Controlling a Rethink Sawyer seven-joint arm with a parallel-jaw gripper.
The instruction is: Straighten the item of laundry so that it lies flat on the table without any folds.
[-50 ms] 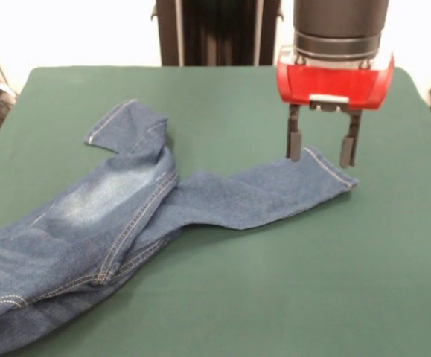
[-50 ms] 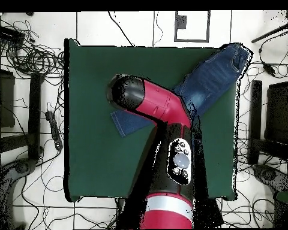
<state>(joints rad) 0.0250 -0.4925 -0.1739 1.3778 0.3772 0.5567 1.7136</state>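
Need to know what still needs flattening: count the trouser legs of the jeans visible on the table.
2. One leg of the jeans stretches toward the end effector, its hem under the open fingers; the other ends at the cuff nearer the table's far edge.

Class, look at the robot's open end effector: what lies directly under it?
Under the end effector lies the hem of one leg of the jeans, resting on the green table. In the overhead view the hem can be seen beside the arm.
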